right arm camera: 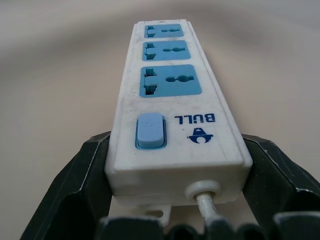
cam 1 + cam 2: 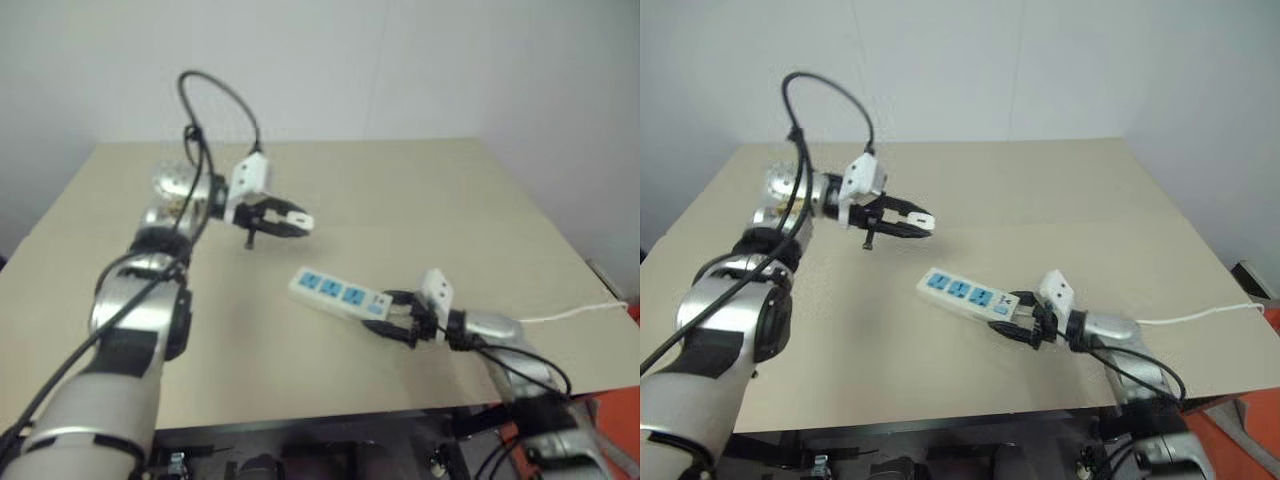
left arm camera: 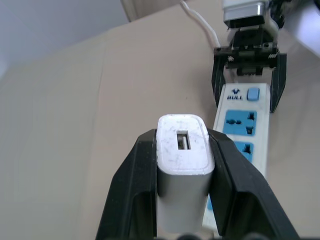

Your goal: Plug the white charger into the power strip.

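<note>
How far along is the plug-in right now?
Done: the left gripper is shut on the small white boxy charger, lifted above the beige table. In hand: the right gripper straddles the cord end of the long white power strip. Left: seating the charger in a blue socket; all three are empty.

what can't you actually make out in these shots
- Charger prongs: in the left wrist view its body and the left gripper fingers hide them.
- Cord: cut off by the picture edge in the left eye view.
- Power strip: in the right wrist view, how hard the right gripper presses its sides.
</note>
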